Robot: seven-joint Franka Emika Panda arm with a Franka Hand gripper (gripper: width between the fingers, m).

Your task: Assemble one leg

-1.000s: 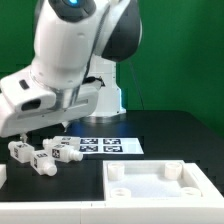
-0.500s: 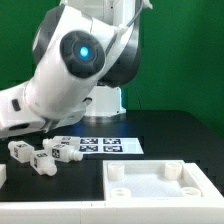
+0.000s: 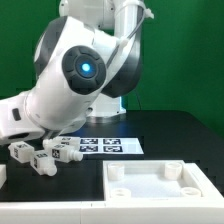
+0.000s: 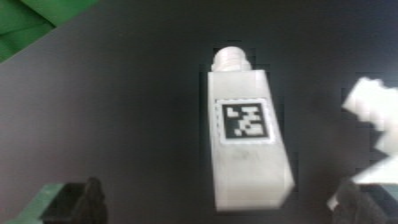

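In the wrist view a white leg (image 4: pixel 246 130) with a black-and-white tag lies on the black table. Its lower end reaches between my two dark fingers. My gripper (image 4: pixel 222 205) is open, one fingertip (image 4: pixel 77 202) on each side and neither touching the leg. Part of another leg (image 4: pixel 370 128) shows at the edge. In the exterior view several legs (image 3: pixel 62 150) lie in a loose group at the left. My hand (image 3: pixel 14 115) hangs above them and its fingers are hard to make out.
The marker board (image 3: pixel 112 146) lies behind the legs in the exterior view. A wide flat white square panel (image 3: pixel 160 183) with a raised rim and corner sockets sits at the front right. A green wall stands behind the table.
The arm has swung and turned, its blue-lit joint moving toward the exterior view's right. The hand has sunk lower over the legs at the left. The legs have not moved.
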